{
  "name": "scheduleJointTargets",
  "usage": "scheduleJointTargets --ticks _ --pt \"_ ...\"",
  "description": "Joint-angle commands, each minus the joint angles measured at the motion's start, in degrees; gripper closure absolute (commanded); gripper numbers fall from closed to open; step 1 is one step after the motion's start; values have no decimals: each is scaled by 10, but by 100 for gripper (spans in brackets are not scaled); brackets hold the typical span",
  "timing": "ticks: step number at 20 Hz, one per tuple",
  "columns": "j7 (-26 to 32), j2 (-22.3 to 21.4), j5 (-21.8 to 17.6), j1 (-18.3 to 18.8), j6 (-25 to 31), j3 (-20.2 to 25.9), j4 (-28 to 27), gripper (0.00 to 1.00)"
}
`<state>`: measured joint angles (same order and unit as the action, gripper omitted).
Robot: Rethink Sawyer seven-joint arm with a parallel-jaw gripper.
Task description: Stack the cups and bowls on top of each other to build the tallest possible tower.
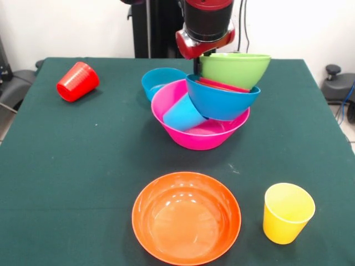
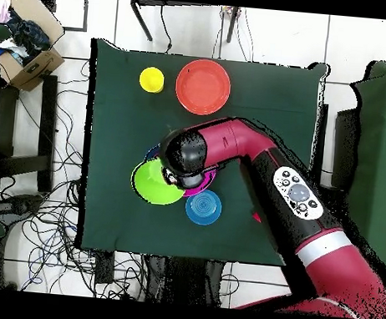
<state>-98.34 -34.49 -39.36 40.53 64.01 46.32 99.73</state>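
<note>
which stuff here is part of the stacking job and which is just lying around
Job:
- pink bowl, tower base
- light blue cup in it
- blue bowl
- green bowl, at the hand
- small blue bowl
- orange bowl
- yellow cup
- red cup, on its side

Lying about:
- cardboard box
- floor cables

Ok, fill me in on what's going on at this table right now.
The red and black Sawyer arm's gripper is at the rim of the large green plastic bowl, which sits tilted atop a large blue plastic bowl in the large pink plastic bowl. A light blue plastic cup lies in the pink bowl too. A small blue bowl, a tipped red cup, a large orange bowl and an upright yellow cup wait loose on the green tablecloth.
</note>
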Motion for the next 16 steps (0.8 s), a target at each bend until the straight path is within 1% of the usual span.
scheduleJointTargets --ticks 1,6,10,16 --pt "140 -7 -38 -3 60 -28 -30 100" --pt "149 -22 -27 2 83 -19 -26 100" --pt "153 -24 -22 2 101 -14 -33 100" --pt "151 -19 -22 0 107 -12 -40 100"
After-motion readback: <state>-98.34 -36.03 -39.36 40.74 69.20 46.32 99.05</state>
